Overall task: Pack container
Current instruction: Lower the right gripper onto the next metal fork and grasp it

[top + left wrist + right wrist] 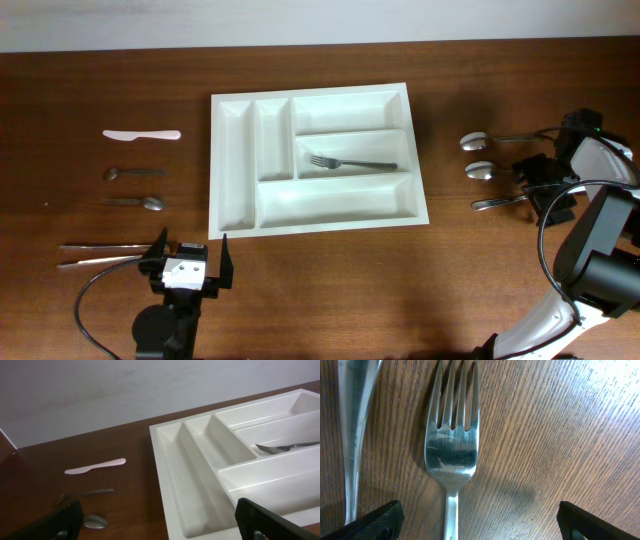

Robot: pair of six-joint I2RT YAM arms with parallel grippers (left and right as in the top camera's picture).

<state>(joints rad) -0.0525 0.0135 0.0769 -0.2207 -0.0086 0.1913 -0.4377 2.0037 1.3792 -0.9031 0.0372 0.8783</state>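
One large white rectangular plastic cutlery tray lies at the middle of the brown wooden desk. It has five compartments: two narrow upright ones on its left and three long horizontal ones on its right. One metal fork lies in the middle horizontal compartment; the other four hold nothing.

Left of the tray and apart from it lie five pieces: one white plastic knife, two metal spoons, and two long slim metal pieces of a kind I cannot tell.

Right of the tray are two more steel spoons and a third metal utensil, partly under the right arm.

The left jaws stand wide apart above the desk, just before the tray's near left corner, gripping nothing. The right jaws are also spread wide, and a four-tined steel fork lies flat on the desk between them, untouched, with another metal handle just beside it.
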